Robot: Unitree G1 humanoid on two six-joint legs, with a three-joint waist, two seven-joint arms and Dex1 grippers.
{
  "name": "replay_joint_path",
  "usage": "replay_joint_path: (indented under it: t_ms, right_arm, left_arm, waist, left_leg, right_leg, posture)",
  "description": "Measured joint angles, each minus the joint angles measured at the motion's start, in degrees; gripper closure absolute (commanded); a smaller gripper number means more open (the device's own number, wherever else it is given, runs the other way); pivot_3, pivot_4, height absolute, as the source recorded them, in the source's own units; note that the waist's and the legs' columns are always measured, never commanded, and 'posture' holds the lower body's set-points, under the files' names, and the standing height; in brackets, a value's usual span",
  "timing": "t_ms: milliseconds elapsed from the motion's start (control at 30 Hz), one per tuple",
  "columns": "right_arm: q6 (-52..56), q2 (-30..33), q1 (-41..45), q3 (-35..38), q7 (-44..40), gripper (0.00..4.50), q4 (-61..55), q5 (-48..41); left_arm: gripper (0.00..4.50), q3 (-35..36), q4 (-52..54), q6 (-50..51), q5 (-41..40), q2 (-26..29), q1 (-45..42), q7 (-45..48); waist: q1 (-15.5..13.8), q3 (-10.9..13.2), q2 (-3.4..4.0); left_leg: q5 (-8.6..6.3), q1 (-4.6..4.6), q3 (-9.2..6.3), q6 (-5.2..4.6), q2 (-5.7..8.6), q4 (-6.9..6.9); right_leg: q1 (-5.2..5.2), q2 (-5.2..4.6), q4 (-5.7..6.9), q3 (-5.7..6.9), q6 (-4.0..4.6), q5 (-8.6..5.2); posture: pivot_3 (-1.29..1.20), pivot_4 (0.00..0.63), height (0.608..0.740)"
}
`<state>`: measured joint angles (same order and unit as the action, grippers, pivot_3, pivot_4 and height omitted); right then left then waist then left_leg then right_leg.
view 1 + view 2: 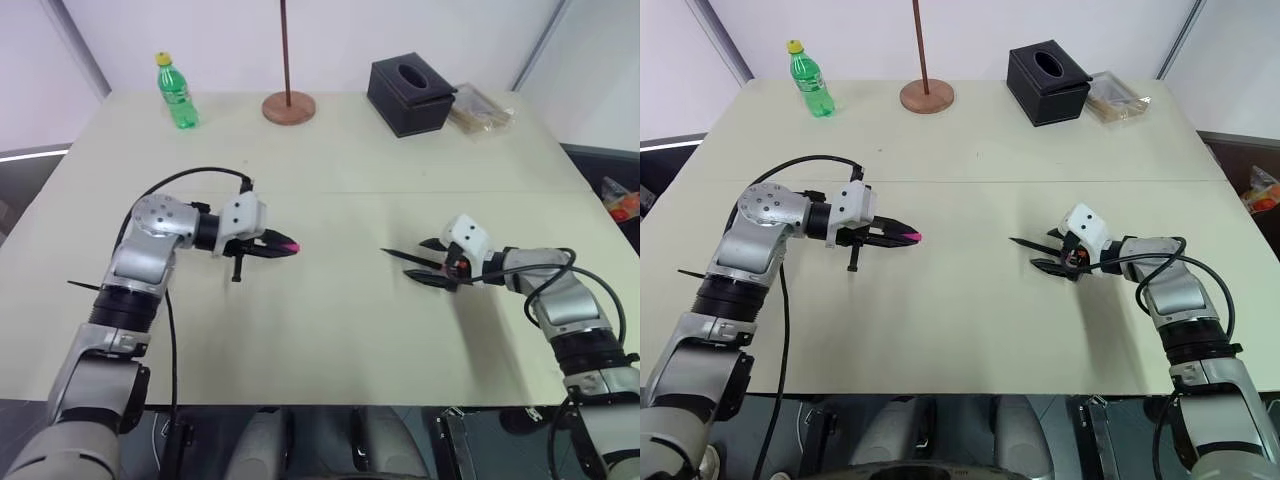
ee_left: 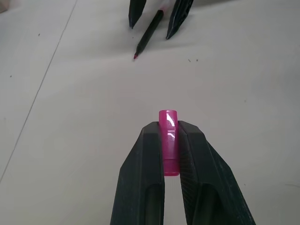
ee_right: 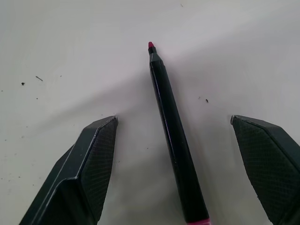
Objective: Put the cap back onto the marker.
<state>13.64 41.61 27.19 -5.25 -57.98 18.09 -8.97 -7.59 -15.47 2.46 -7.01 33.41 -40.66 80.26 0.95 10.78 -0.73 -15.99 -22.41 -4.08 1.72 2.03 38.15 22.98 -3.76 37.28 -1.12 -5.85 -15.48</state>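
Right gripper [image 3: 173, 126]: spread wide, straddling marker [image 3: 173, 131] on table [image 1: 330, 330]. Left gripper [image 2: 168, 136]: pinching cap [image 2: 168, 140]. We should centre marker between fingers before closing, tip left free.

Big pale cream table [image 1: 330, 330] takes up most of the scene, a faint seam line running across it about midway. Far edge holds a green plastic bottle [image 1: 176, 91] with yellow cap, upright, at the far left; a round wooden base [image 1: 289, 107] with a thin dark pole rising out of frame, near the middle; a black tissue box [image 1: 410, 95] right of that, with a clear packet [image 1: 481, 109] of something tan just beside it (contents unclear). White wall [image 1: 200, 40] behind, grey diagonal frame strips at both corners. Dark floor past the table sides, something orange at the right edge [image 1: 622, 203]. Even, soft lighting, mild shadows
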Motion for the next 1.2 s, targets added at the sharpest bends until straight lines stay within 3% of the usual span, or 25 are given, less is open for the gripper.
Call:
replay_joint_path:
  t_ms: [33, 233, 533, 900, 1200]
  right_arm:
    - [-0.3, -0.1, 0.0, -0.1, -0.4, 1.43, 0.1, 0.0]
    - [-0.6, -0.1, -0.2, -0.1, -0.8, 4.46, 0.1, 0.4]
    - [0.1, 0.2, -3.0, 0.9, 1.1, 4.46, -4.5, 1.2]
    - [8.4, 7.5, -9.9, -0.1, 1.8, 4.46, -33.0, 4.2]
    - [13.7, 7.0, -7.8, -2.6, 2.1, 4.46, -39.9, 4.3]
  left_arm:
    - [4.5, 0.0, 0.0, 0.0, 0.0, 0.1, 0.0, -0.4]
    - [4.5, -0.2, 0.0, 0.0, 0.0, 0.2, 0.0, -0.7]
    - [4.5, -1.4, -4.1, -2.9, 0.1, -1.3, -1.6, -0.6]
    - [4.5, -5.2, -16.5, -17.5, 2.0, -6.7, -8.8, 0.8]
    - [4.5, -7.2, -24.6, -28.2, 4.1, -10.3, -12.0, 1.2]
  waist:
    - [0.0, 0.0, 0.0]
    - [-0.1, 0.0, 0.0]
    - [-0.4, 0.0, 0.0]
    - [-0.2, 0.0, 0.01]
    - [-0.3, 0.0, 0.0]
  left_leg:
    - [0.0, 0.0, 0.01, 0.0, 0.0, 0.0]
    - [0.0, 0.0, 0.02, 0.0, 0.01, 0.0]
    - [0.0, 0.0, 0.03, 0.0, 0.02, 0.01]
    - [0.0, -0.12, 0.17, 0.0, 0.05, 0.01]
    - [0.0, -0.12, 0.19, 0.0, 0.05, 0.01]
  right_leg:
    - [0.0, 0.0, 0.0, 0.0, 0.0, 0.0]
    - [0.0, -0.01, 0.0, -0.01, 0.0, 0.0]
    - [-0.01, -0.03, -0.01, 0.0, 0.0, 0.0]
    - [0.2, 0.03, 0.04, -0.11, -0.01, 0.0]
    - [0.19, -0.01, 0.03, -0.13, -0.01, 0.0]
  posture:
    - [0.0, 0.15, 0.74]
    - [0.0, 0.15, 0.74]
    - [0.0, 0.15, 0.74]
    - [0.0, 0.15, 0.74]
    - [0.0, 0.15, 0.74]
